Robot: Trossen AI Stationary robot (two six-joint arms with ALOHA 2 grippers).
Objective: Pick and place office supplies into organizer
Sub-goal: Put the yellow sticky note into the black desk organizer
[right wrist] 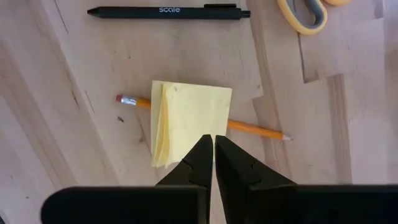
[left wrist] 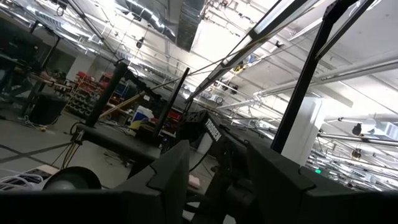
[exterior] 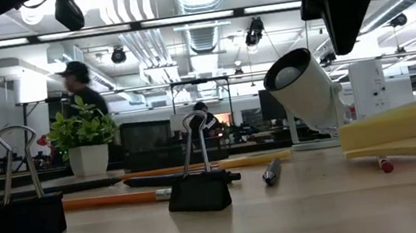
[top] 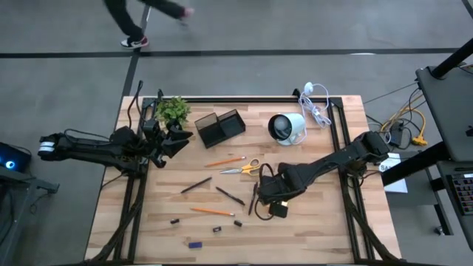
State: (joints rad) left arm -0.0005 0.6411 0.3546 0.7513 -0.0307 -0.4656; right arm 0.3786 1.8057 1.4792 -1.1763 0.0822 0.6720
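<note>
**A:** Where does your yellow sticky-note block (right wrist: pixel 189 121) sit?

**B:** Flat on the wooden table (top: pixel 310 222), lying across a thin orange pencil (right wrist: pixel 255 129) that pokes out on 2 sides. In the right wrist view the pencil's pink eraser end shows past one edge and its sharpened tip past the opposite edge, so its long axis runs straight under the block. The block's loose leaves fan open along the eraser side.

**A:** And around it?

**B:** You have a dark pen (right wrist: pixel 168 12) lying roughly parallel to the pencil, a little apart, and the yellow-handled scissors (top: pixel 244 168) beyond that. The small black divided organizer tray (top: pixel 220 127) stands well apart, beside the little green plant (top: pixel 172 109).

**A:** The claws?

**B:** Your right gripper (right wrist: pixel 213 155) hangs over the block with its 2 fingers pressed together, pinching nothing. Your left gripper (top: pixel 176 140) waits near the plant, fingers parted, empty.
</note>
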